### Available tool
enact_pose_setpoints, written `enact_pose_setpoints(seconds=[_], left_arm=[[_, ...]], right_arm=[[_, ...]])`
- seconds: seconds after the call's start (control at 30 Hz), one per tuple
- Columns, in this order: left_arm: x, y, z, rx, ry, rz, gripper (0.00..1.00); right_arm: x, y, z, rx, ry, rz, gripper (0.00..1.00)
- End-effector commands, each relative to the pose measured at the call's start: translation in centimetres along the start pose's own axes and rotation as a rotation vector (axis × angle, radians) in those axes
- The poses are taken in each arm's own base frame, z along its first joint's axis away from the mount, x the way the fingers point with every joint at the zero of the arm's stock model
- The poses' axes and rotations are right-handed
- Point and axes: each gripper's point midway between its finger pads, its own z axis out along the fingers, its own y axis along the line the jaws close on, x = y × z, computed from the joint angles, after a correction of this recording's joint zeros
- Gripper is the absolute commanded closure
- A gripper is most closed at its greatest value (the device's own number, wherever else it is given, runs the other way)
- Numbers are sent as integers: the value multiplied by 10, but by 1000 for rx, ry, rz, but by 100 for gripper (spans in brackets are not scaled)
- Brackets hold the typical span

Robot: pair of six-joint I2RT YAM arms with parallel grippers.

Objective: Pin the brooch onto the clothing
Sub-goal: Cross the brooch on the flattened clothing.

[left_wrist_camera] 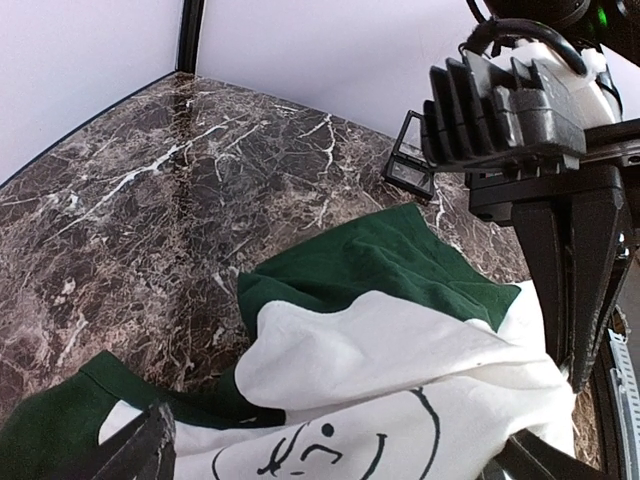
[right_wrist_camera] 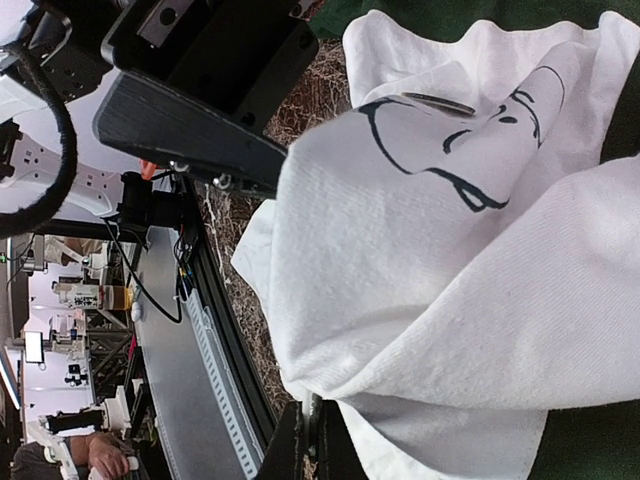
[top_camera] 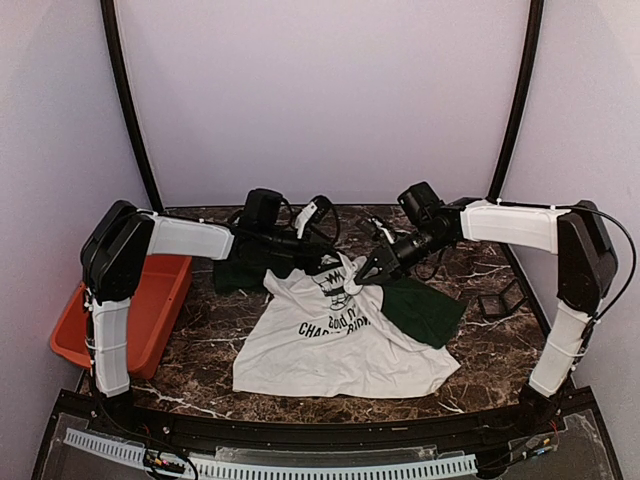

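The white T-shirt (top_camera: 340, 340) with dark green sleeves and a black cartoon print lies on the marble table, its upper part lifted and bunched. My right gripper (top_camera: 358, 281) is shut on a fold of its white cloth (right_wrist_camera: 420, 330); the fingertips (right_wrist_camera: 300, 445) pinch the fold's edge. My left gripper (top_camera: 322, 264) is open, and its fingers (left_wrist_camera: 140, 450) stand wide apart at either side of the printed face (left_wrist_camera: 330, 450). The right gripper (left_wrist_camera: 572, 372) also shows in the left wrist view. I cannot make out the brooch for certain.
An orange bin (top_camera: 130, 310) stands at the table's left edge. A small black frame stand (top_camera: 497, 300) sits at the right, also in the left wrist view (left_wrist_camera: 410, 165). Cables lie at the near edge. A slotted rail (right_wrist_camera: 215, 370) runs along the near edge.
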Motion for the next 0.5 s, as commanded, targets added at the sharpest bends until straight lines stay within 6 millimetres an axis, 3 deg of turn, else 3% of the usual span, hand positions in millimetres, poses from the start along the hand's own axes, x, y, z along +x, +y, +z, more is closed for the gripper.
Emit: enact_pose_setpoints(seconds=[0.0, 0.13, 0.23, 0.27, 0.3, 0.47], left_arm=[[-29, -3, -14, 22, -9, 18, 1], [-23, 4, -9, 10, 37, -15, 1], [-18, -14, -12, 138, 72, 50, 1], [-2, -27, -14, 225, 121, 5, 1], [-1, -34, -18, 281, 144, 8, 1], [10, -34, -29, 344, 176, -11, 1]], right_arm=[[6, 13, -1, -53, 13, -21, 100], [9, 16, 0, -77, 20, -24, 100], [9, 20, -2, -95, 17, -34, 100], [9, 22, -2, -101, 17, -37, 100], [9, 24, -2, -107, 17, -40, 100], [8, 28, -5, -117, 11, -48, 100]])
